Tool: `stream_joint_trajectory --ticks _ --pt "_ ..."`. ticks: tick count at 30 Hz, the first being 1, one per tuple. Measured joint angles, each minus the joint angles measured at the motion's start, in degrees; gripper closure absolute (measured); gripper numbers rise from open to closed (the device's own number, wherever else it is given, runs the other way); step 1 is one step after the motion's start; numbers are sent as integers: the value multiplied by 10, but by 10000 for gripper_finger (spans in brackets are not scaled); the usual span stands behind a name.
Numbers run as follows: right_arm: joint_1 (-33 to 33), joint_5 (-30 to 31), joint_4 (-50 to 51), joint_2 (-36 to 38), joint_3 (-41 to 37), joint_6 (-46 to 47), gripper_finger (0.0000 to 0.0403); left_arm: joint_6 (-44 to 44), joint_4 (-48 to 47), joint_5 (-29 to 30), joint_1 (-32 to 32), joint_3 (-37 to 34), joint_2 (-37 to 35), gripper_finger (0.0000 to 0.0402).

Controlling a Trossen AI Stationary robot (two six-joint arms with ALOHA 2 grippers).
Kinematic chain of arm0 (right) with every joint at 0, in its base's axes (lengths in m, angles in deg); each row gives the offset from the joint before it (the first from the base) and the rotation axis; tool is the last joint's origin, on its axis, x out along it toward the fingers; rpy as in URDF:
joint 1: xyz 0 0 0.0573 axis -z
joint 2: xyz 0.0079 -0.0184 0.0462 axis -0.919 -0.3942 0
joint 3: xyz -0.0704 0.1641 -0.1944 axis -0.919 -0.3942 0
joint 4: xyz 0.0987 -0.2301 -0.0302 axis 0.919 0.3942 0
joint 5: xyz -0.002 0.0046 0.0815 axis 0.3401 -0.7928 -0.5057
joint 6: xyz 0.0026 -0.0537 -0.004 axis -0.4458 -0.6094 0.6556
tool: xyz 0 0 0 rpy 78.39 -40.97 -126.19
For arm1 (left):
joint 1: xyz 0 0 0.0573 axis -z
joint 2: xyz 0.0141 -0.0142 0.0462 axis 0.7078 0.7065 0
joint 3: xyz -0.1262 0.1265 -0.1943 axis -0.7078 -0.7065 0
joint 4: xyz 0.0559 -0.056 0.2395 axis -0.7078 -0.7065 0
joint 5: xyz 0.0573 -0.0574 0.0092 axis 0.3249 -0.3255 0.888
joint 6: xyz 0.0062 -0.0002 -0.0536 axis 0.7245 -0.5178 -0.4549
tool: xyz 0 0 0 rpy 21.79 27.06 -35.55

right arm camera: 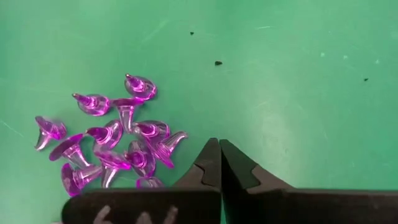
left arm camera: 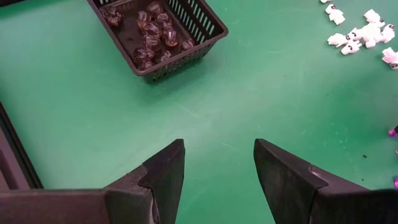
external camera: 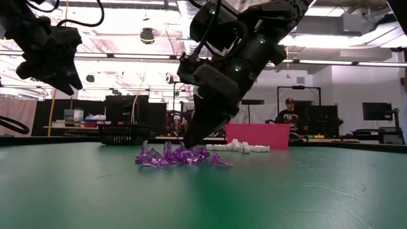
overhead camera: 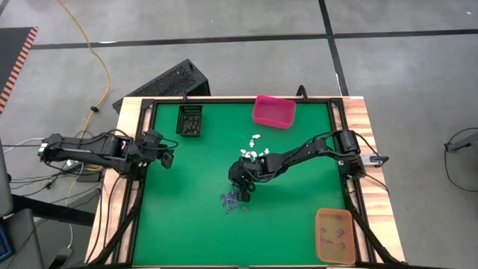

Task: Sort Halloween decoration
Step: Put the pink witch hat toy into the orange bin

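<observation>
Nearest in the low view, lower centre: a heap of small translucent purple witch-hat trinkets (external camera: 181,156) on the green table (external camera: 305,197). Right gripper (external camera: 191,141) down at the heap's edge, tips at the felt, jaws pressed together with nothing visible between them; in the right wrist view the purple hats (right arm camera: 115,140) lying just beside the closed tips, none pinched. Apparently a missed or just-begun pick in the purple sorting step. Next move, by judgement: reopening, shifting onto a single hat, closing on it, then carrying it to the orange bin (overhead camera: 334,235) at lower right of the high view, already holding purple pieces. Farther back, centre: scattered white trinkets (overhead camera: 255,148), unsorted. Beyond, pink bin (overhead camera: 274,111) at upper centre, black mesh basket (left arm camera: 158,34) with dark pieces. Left gripper (left arm camera: 217,174) waiting at the table's left edge, jaws part open, empty.
</observation>
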Motion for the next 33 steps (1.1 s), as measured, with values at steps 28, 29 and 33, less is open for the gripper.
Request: stream_joint_trajectory --ticks 28,29,33 --pt "-20 -1 236 22 131 24 387 7 0 -7 0 0 0 219" --pt "-27 -4 276 22 146 24 387 7 0 -7 0 0 0 219" --pt "-56 -27 434 22 209 43 387 7 0 -6 0 0 0 219"
